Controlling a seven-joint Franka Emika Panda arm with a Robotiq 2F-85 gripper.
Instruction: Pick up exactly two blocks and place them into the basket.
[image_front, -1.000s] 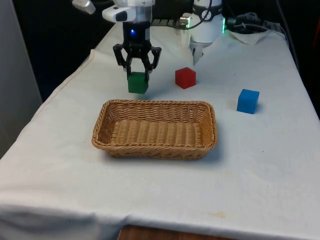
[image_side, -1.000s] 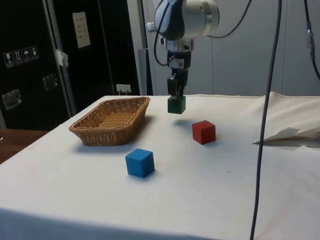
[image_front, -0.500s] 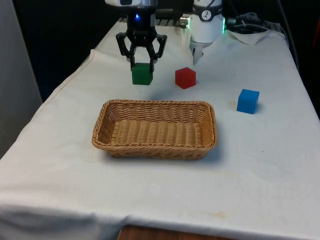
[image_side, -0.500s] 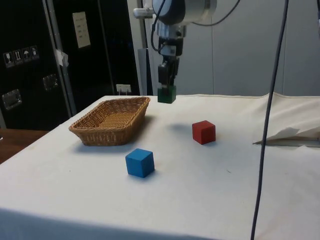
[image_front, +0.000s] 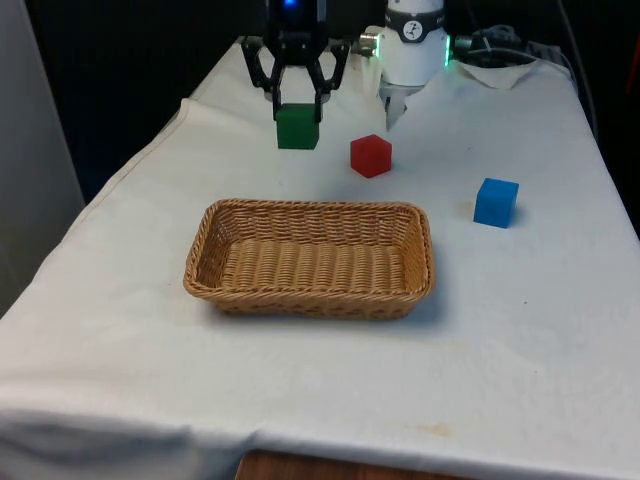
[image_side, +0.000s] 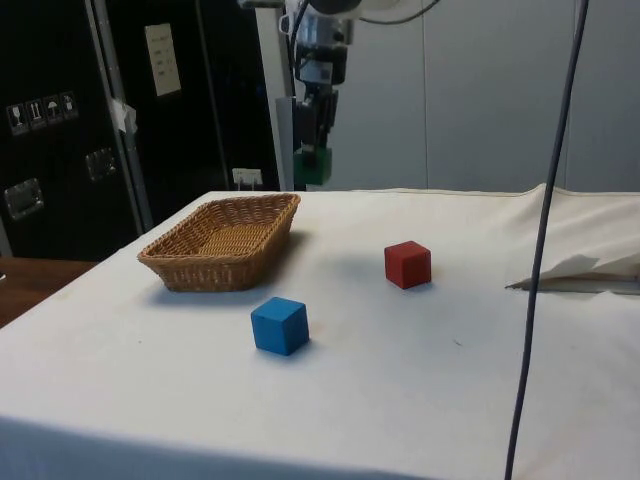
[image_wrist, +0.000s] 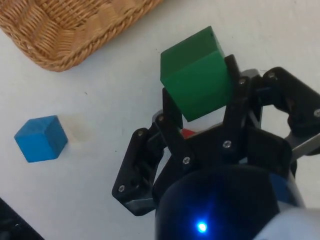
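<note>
The gripper (image_front: 297, 108) hangs well above the cloth at the far side of the table, its two black fingers (image_wrist: 170, 111) closed against opposite faces of the green block (image_front: 297, 128). The block sits between the fingertips, clear of the table, with most of its body showing below the finger ends; in the side view the gripper (image_side: 313, 155) holds the green block (image_side: 312, 167) in the air beyond the far end of the basket.

Counting from the front view's left: one wicker basket (image_front: 212, 240) stands nearest the camera, on the cloth, with nothing inside it. Beyond it and above is the one green block in the fingers. Just to the right of that, on the cloth, rests one red block (image_front: 371, 156), apart from the basket's far rim. Farther to the front view's right lies one blue block (image_front: 496, 202), well apart from the red one and beside the basket's right end. That makes three blocks, one of each colour, and one basket.
</note>
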